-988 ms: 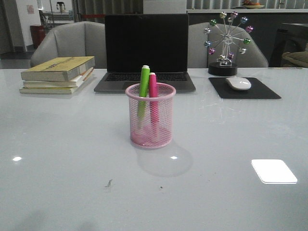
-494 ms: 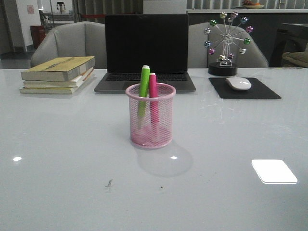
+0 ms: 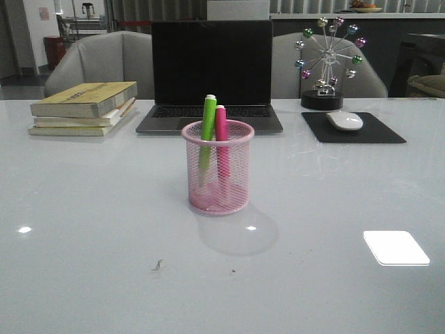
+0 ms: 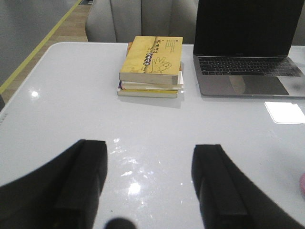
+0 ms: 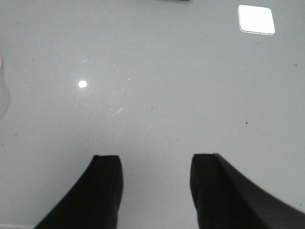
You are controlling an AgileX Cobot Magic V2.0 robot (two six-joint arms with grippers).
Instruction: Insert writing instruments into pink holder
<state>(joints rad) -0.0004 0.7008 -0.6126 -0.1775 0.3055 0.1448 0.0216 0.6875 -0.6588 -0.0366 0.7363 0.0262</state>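
The pink holder (image 3: pixel 217 167) stands upright in the middle of the table in the front view. Inside it stand the green marker (image 3: pixel 207 122) and, just to its right, the pink marker (image 3: pixel 221 136); both caps rise above the rim. Neither arm shows in the front view. In the left wrist view my left gripper (image 4: pixel 150 155) is open over bare tabletop, nothing between its fingers; a sliver of the holder (image 4: pixel 302 186) shows at the frame's edge. My right gripper (image 5: pixel 155 164) is open too, over bare table.
A stack of books (image 3: pixel 85 108) lies at the back left, also seen as the books (image 4: pixel 151 67) in the left wrist view. An open laptop (image 3: pixel 211 73) stands behind the holder. A mouse (image 3: pixel 345 120) on a black pad (image 3: pixel 379 132) and a wheel ornament (image 3: pixel 327 59) sit back right.
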